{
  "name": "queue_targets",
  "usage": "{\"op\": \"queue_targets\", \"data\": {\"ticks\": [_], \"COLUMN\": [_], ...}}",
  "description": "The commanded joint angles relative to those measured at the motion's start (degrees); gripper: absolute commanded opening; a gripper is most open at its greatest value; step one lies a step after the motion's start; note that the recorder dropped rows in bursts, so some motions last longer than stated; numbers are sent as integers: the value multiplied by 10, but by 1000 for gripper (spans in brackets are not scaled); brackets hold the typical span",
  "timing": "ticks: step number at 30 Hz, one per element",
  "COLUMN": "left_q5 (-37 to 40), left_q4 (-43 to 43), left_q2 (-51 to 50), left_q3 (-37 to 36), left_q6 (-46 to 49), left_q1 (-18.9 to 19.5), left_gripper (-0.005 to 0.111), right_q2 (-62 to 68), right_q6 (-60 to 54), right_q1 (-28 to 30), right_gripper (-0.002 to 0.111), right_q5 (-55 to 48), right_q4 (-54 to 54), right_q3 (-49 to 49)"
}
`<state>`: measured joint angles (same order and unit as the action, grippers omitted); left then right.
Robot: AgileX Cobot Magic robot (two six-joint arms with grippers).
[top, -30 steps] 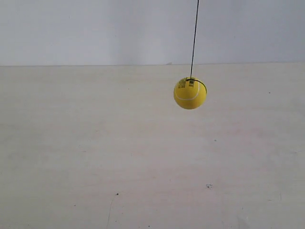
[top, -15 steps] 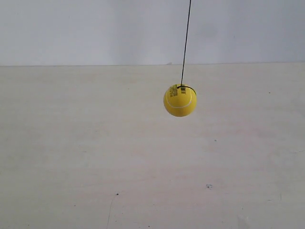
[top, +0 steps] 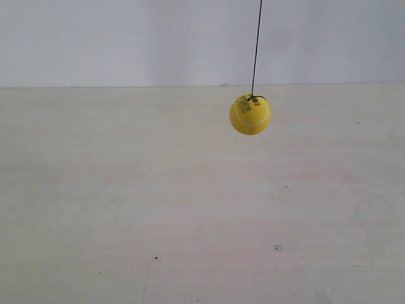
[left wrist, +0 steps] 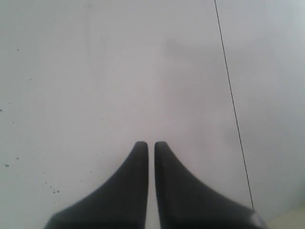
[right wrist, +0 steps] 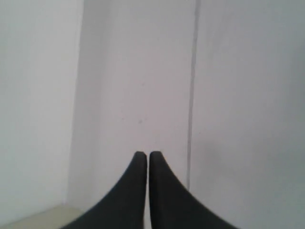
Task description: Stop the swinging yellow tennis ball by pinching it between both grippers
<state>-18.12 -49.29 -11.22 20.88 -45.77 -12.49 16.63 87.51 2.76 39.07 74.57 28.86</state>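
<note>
- Left gripper [left wrist: 150, 143] points at a pale wall, jaws pressed together, empty.
- Right gripper [right wrist: 147, 153] likewise closed, facing a white wall [right wrist: 119, 71].
- Yellow tennis ball [top: 250, 114] hangs on a black string [top: 256, 44] above the pale table [top: 158, 202].

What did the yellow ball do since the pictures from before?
The yellow tennis ball swung on its black string. Half a second ago it hung lower and further toward the exterior view's left; now it sits higher and back toward the right. Nothing was grabbed or let go, and no gripper shows in the exterior view. The pale table with its specks looks the same.
</note>
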Motion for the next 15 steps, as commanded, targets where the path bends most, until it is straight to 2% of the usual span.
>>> {"op": "queue_targets", "data": {"ticks": [1, 6, 9, 11, 13, 15], "left_q5": [1, 1, 1, 1, 1, 1], "left_q4": [6, 6, 6, 6, 6, 6], "left_q2": [4, 4, 4, 4, 4, 4], "left_q3": [-4, -4, -4, -4, -4, -4], "left_q6": [-5, -5, -5, -5, -5, -5], "left_q1": [-3, -3, -3, -3, -3, -3], "left_gripper": [5, 5, 5, 5, 5, 5], "right_q2": [-5, -69, -117, -149, -166, -166], "right_q6": [-157, -509, -723, -875, -966, -981], "right_q1": [1, 1, 1, 1, 1, 1], "right_gripper": [0, 0, 0, 0, 0, 0], "right_q5": [-101, -182, -290, -366, -417, -444], "right_q4": [-131, -421, -641, -746, -783, -785], "right_q3": [-11, -94, -138, -157, -172, -195]}}
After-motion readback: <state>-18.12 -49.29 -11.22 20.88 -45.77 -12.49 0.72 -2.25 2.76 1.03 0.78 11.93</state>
